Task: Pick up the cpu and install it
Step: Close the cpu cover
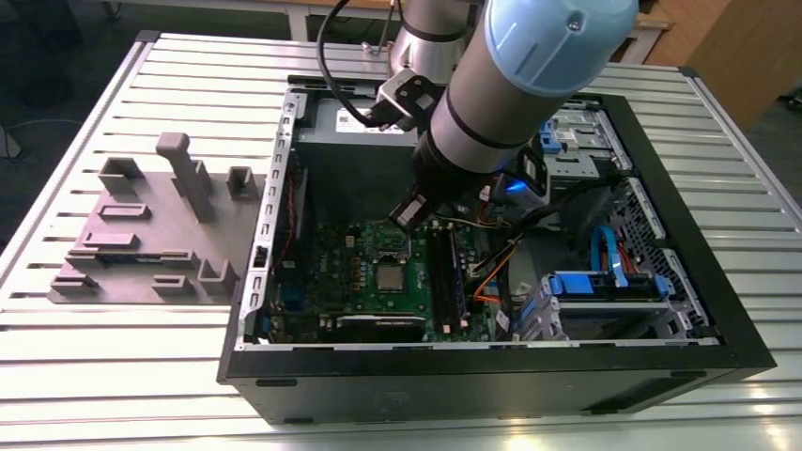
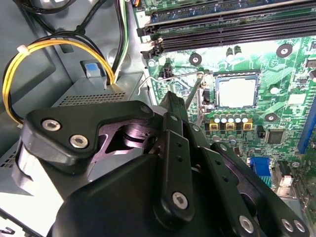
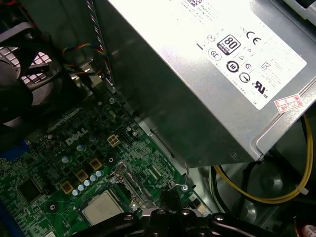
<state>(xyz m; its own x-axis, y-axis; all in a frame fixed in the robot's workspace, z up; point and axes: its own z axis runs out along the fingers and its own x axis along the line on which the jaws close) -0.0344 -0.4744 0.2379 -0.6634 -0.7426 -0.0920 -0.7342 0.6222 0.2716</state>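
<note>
Cpu [image 2: 236,92] sits flat in its socket on the motherboard [image 1: 357,282], inside the case [image 1: 501,376] on the desk [image 1: 126,376]. Claw [image 2: 170,106] hovers beside the socket; its state: closed and empty.

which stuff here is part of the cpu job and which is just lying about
Part of the job:
- cpu, lying flat in its socket on the motherboard
- gripper, just above the board beside the socket

Just lying about:
- power supply box
- yellow cable
- grey fixture block outside the case
</note>
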